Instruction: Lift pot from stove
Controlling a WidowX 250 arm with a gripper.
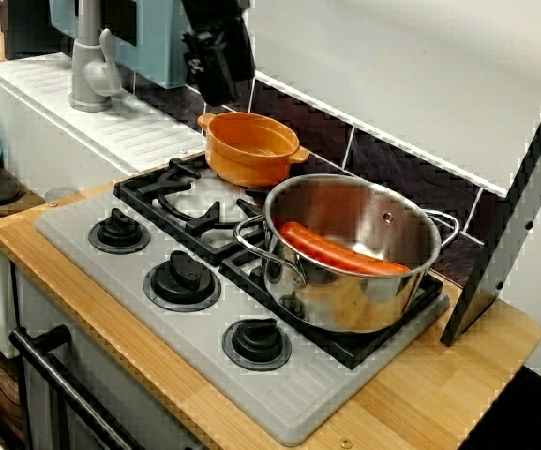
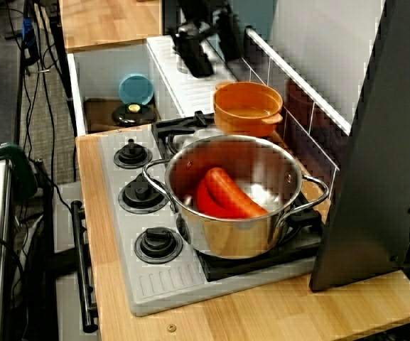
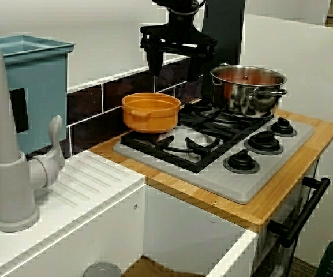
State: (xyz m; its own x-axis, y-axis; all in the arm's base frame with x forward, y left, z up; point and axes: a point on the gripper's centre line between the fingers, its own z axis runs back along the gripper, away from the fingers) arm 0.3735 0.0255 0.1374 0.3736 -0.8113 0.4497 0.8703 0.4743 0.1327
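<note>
Two pots are standing on the light grey toy stove (image 1: pixel 279 394) with black burner grates, which is set in a wooden counter (image 1: pixel 439 394). The small round orange plastic pot (image 1: pixel 249 147) is sitting on the grate at the back corner of the stove, the corner nearest to the dark tiled wall (image 1: pixel 383 155) and to the white ribbed draining board (image 1: pixel 129 122). We are seeing its two stubby side handles, and it is looking empty.

The large shiny steel pot (image 1: pixel 354 253) with wire handles is occupying the other back burner, just beside the orange pot but not touching it. Inside it a long red-orange sausage-shaped thing (image 1: pixel 340 248) is lying.

Along the front edge of the stove three round black knobs (image 1: pixel 184 277) are standing in a row.

The black gripper (image 3: pixel 176 60) is hanging in the air above the orange pot, not touching it. In the side view its two fingers (image 3: pixel 153 60) are pointing down and standing wide apart, with nothing between them.

A grey tap (image 3: pixel 10 173) is standing on the draining board beside the stove.
</note>
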